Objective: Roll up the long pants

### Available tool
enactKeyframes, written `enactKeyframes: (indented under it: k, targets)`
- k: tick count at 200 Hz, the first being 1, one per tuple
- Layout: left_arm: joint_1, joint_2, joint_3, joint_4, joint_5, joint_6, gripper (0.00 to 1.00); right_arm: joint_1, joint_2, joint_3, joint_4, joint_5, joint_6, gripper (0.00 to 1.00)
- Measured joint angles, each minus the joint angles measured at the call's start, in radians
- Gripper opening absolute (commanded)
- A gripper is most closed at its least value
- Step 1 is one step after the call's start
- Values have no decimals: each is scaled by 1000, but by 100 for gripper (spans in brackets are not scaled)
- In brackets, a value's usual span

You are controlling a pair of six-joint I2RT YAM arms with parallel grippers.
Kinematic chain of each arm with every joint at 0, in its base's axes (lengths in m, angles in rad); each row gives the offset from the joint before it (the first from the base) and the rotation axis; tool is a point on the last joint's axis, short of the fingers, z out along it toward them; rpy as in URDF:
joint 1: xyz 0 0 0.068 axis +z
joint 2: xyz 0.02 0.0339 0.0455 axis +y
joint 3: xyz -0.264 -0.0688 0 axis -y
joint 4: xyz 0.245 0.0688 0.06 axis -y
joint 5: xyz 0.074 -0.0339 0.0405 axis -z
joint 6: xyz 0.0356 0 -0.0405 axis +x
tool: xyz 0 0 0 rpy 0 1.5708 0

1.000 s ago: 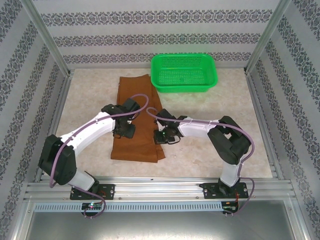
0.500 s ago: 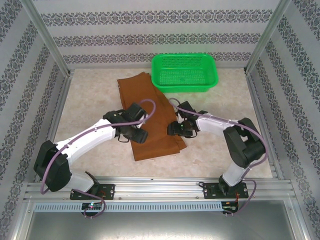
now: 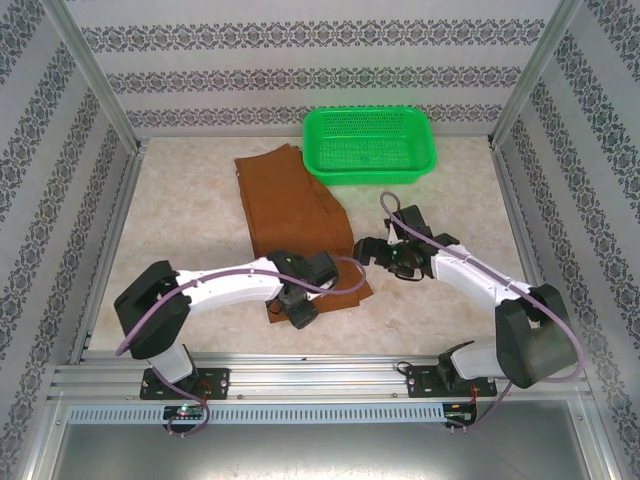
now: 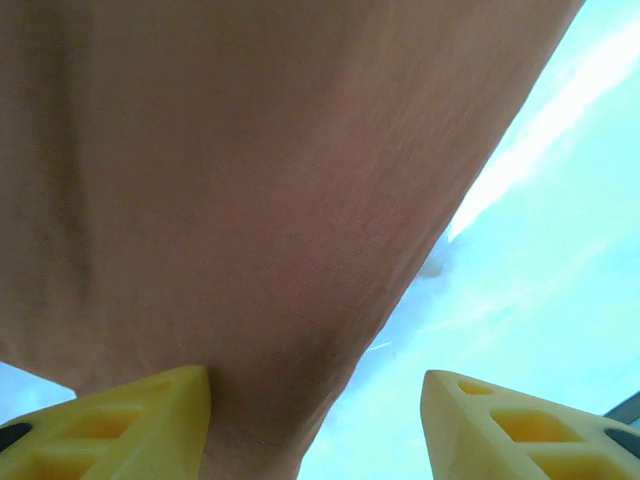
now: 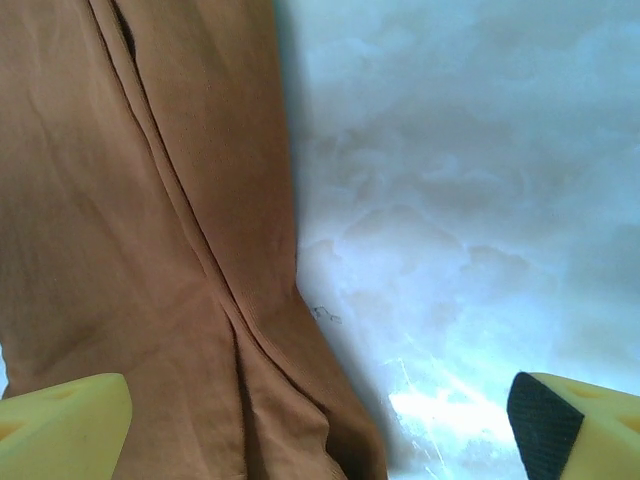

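Top external view: rust-brown long fabric pants (image 3: 295, 210) lie flat, slanting across a pale marbled table (image 3: 190, 220), their far end just beside a green plastic mesh basket (image 3: 370, 145). The left gripper (image 4: 315, 390) is released, jaws apart over the near hem. The right gripper (image 5: 318, 400) is released wide at the pants' right edge.

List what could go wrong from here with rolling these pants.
1. The long pants lie askew on the table, so a roll started at the near end by the left tool may run crooked.
2. The right tool is open, half over bare table; closing there may catch only the fabric's edge.
3. The far end lies beside the green basket, which a tug could nudge.
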Motion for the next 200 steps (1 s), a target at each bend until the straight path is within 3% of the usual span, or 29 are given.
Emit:
enactKeyframes:
  k: [66,80,107,124,150,200]
  targets:
    - [-3,151,61,-54,-53,14,53,0,-30,-35,1,-1,25,97]
    - [-5,158,69,-64,-54,13,44,0,-37,-42,0,-1,26,97]
    - [-4,160,71,-56,-76,8,14,0,-47,-43,-5,-1,25,97]
    - [7,161,78,-60,-85,14,7,0,-51,-43,-11,-1,26,97]
    - [9,166,107,-75,-48,16,7,0,-84,-49,-18,-1,26,97]
    - [53,167,290,-170,199,51,10,0,-186,-69,-23,-2,32,91]
